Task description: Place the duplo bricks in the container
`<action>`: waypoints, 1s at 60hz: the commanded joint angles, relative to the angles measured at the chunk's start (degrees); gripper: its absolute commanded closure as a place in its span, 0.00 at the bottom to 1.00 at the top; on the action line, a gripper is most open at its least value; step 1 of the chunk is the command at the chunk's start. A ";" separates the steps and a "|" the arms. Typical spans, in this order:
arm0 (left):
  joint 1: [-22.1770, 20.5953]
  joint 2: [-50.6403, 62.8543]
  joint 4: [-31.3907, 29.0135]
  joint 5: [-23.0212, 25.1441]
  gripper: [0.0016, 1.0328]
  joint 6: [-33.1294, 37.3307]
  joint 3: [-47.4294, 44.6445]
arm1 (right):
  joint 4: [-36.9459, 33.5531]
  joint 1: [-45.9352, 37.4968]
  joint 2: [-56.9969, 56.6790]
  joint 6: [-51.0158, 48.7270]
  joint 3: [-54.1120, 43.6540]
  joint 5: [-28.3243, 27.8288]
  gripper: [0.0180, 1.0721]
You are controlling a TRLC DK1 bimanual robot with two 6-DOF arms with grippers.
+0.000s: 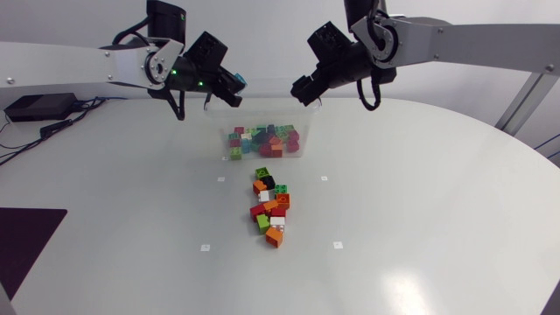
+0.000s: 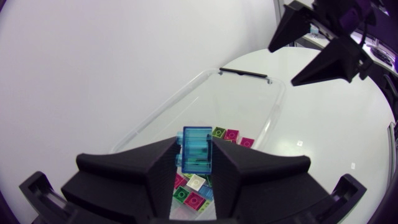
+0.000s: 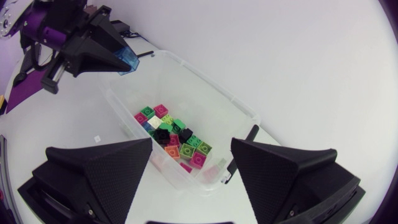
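Blue brick: a see-through block clamped from two sides between the fingers of the left claw, held in the air above the left end of the container. It touches neither the container nor the table.

Container: a clear plastic tub standing at the far middle of the table. The stored bricks lie on its floor in pink, green, red, white, black and orange, gathered toward its near side.

Loose bricks: a narrow heap on the table just near of the container, in red, orange, green, white and black. It is well apart from both claws.

Right claw: released, fingers spread wide with nothing between them. It hangs above the right end of the container, facing the left claw across it.

View differences: only the head view shows the loose bricks. The left wrist view alone shows the grip closely, with the brick upright and its top edge standing above the fingertips. The stored bricks are visible beneath it, and the right claw is ahead at the far end of the container. The right wrist view shows the studs on the stored bricks clearly. It also shows the blue brick as a corner jutting from the tip of the left claw, across the container.

Print: none can be made out on the container or the bricks.
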 commanded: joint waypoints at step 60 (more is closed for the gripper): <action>1.36 -8.97 -4.43 1.62 0.05 3.66 -6.38 | -0.41 2.09 -11.01 -12.62 -31.80 -7.55 0.13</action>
